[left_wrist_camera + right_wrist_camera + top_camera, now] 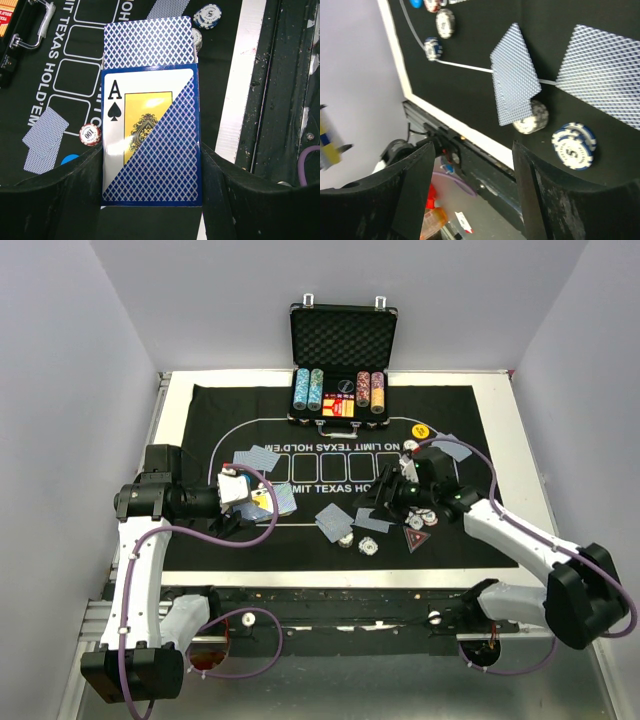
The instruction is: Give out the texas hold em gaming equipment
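Observation:
My left gripper [238, 490] is shut on a blue card box [150, 140] with an ace of spades on it; blue-backed cards [147, 42] stick out of its top. It hangs over the left of the mat. My right gripper [378, 498] is open and empty [474, 150] above the mat's near middle. Blue-backed cards lie in front of it [515, 80] and beside it [605, 75], with a white chip [532, 116] and a blue-white chip stack [573, 145]. A red triangular marker [415, 537], a yellow button [421, 430] and a blue button [70, 160] lie on the mat.
The black mat [240, 410] covers the table. The open black case [343, 340] with chip rows stands at the back middle. More cards [257, 457] and a "100" chip [90, 134] lie on the left. The table's near edge and rail [470, 135] lie below the right gripper.

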Available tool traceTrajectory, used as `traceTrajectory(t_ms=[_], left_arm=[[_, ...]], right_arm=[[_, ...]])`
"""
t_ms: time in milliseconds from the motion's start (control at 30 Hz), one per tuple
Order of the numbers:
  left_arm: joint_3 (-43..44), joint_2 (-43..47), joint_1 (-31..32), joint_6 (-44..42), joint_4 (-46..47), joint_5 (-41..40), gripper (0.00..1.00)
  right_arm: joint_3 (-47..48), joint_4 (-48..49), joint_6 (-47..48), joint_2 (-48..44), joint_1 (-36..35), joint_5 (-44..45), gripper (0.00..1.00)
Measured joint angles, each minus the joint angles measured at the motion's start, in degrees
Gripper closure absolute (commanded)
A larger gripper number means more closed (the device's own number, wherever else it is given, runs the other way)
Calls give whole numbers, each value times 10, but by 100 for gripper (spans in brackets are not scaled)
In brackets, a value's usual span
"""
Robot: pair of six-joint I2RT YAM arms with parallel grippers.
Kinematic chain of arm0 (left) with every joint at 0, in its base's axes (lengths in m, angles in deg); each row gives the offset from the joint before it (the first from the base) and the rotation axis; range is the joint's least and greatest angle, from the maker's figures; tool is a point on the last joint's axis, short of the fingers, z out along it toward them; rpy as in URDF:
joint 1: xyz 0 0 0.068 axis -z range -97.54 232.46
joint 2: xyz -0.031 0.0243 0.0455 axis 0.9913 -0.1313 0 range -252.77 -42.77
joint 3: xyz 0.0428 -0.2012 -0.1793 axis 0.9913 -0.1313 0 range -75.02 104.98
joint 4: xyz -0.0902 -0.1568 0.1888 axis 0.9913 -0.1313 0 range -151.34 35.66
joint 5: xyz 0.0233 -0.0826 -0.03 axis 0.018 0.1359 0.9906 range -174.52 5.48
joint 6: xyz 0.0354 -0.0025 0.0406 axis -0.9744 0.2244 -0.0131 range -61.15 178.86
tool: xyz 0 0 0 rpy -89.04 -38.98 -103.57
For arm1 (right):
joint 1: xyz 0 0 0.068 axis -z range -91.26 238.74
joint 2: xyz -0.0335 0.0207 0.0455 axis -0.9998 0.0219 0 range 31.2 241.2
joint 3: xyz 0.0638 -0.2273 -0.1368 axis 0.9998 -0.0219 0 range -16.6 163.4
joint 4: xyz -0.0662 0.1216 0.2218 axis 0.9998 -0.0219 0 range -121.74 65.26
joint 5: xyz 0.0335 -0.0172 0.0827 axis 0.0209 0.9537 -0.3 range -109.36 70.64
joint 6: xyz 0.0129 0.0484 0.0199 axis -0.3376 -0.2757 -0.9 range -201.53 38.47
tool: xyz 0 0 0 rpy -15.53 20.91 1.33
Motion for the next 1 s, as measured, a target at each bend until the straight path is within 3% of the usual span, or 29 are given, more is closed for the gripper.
traceTrajectory(t_ms=[567, 1000], left_arm=[[0, 0, 0, 1, 0, 0, 54], [0, 0, 0, 1, 0, 0, 55]], right_arm=[[-63, 75, -15, 131, -17, 4, 26], [-43, 172, -55, 221, -39, 4, 32]])
